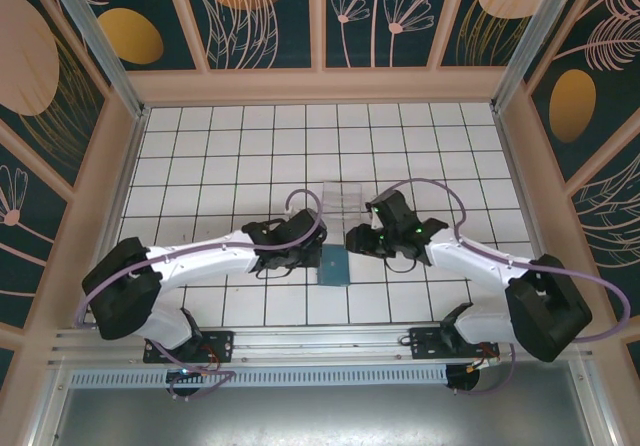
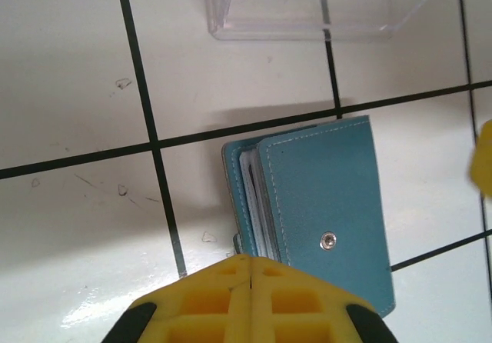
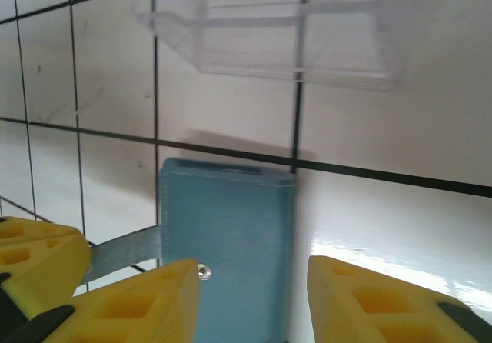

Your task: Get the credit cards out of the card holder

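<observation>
Left wrist view showed the left pincer (image 2: 250,278) with its yellow fingers pressed together, no gap along the seam, its tip over the near left corner of the card holder (image 2: 323,204). The card holder lay flat on the white tiled bench (image 2: 69,89) with its teal cover up and a small metal snap (image 2: 328,241) showing. It was folded but gaped slightly on its left side, where the pale edges of the credit cards (image 2: 247,193) showed between the covers. Only edges were visible, so one card could not be told from the other. A clear plastic tray (image 2: 307,16) stood just beyond the card holder, apart from it.

In the right wrist view the right pincer (image 3: 254,301) was partly open, with one finger on each side of the card holder's near end. Whether either finger touched it could not be told. A grey strap (image 3: 123,254) ran from the card holder's left side towards the left pincer, and whether it was pinched there could not be told.

In the top external view the card holder sat about midway between the bench's left and right edges, closer to the near edge than the far one. Both pincers were near it but apart from each other, and the tray was on its far side.
</observation>
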### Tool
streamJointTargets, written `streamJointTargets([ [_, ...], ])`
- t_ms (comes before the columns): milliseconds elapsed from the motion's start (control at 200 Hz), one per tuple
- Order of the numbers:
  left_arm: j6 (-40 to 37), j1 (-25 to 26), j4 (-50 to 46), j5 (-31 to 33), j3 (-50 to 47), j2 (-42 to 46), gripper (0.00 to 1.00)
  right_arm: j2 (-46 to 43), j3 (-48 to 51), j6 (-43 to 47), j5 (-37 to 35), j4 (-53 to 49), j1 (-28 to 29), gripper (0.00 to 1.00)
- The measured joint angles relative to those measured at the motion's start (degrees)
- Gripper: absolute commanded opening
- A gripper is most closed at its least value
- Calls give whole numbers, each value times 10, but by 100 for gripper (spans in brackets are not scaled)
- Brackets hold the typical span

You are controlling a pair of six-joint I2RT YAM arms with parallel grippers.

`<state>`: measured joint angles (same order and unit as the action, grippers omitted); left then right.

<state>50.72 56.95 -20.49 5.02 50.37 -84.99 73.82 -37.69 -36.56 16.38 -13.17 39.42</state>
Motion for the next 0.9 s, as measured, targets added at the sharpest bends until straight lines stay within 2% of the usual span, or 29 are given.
streamJointTargets([
  [310,17,-6,59,-13,-71,56,0,100,-85,-29,-25,-27,75,49],
  [510,21,-8,90,-23,-80,96,0,152,-123,-37,-39,-51,99,62],
  [901,21,-12,93,-28,-85,99,0,167,-137,-37,-61,-83,106,63],
])
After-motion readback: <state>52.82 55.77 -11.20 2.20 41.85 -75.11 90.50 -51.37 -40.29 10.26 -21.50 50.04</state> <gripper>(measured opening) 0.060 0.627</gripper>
